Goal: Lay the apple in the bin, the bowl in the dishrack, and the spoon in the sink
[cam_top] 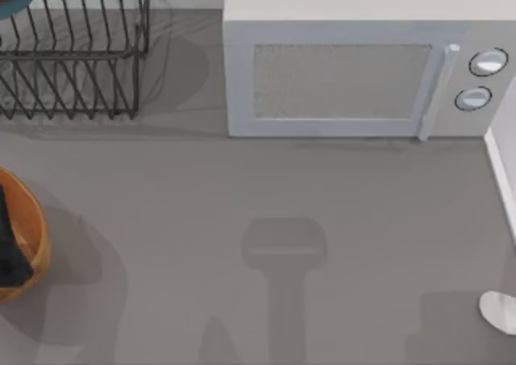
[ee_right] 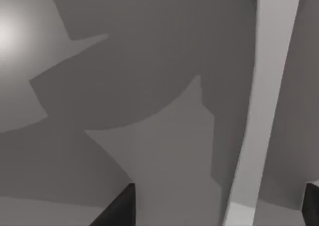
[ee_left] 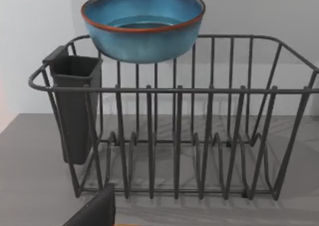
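While bowl (ee_left: 143, 24) sits atop dishrack (ee_left: 199, 136), right hand (ee_right: 219, 206) gapes.

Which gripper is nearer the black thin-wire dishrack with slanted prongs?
Left. The left gripper faces the dishrack just ahead; the right gripper hangs open over grey table and the white spoon's handle.

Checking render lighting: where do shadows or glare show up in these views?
Top view: arm-shaped shadows darken the table, and the dishrack casts a soft one. Left wrist view: prong shadows streak the table under the bowl. Right wrist view: a bright glare patch beside broad angular shadows.
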